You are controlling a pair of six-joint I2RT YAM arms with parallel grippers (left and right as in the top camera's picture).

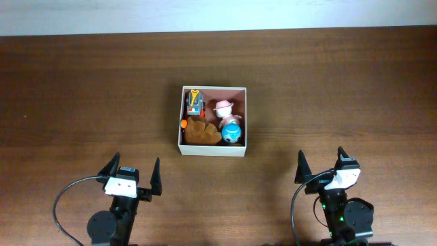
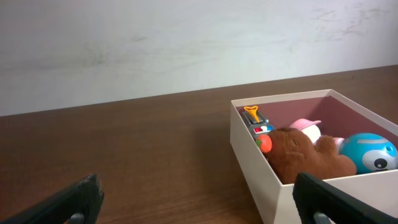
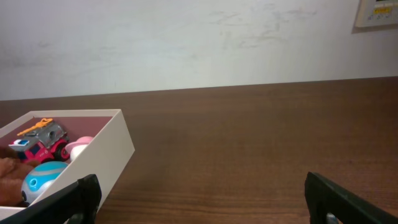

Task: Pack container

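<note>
Dark wooden table [image 1: 82,89] meets a white wall [image 2: 155,43]; a wall panel [image 3: 377,14] at far right bears marks too blurred to read. One container [image 1: 213,149], square with cream walls and a pinkish inside, sits mid-table. It holds four toys: a grey-red truck [image 1: 195,102], a brown plush [image 1: 202,131], a pink-hatted figure [image 1: 224,109] and a blue ball [image 1: 232,132]. Left gripper [image 1: 136,159] and right gripper [image 1: 321,157] hang near, jaws spread, empty.

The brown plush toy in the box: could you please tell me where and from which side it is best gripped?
Probably from straight above, pinching the raised middle of the brown plush toy. It sits in the near-left corner of the container, walls on two sides and the blue ball toy beside it, so side approaches look blocked.
</note>
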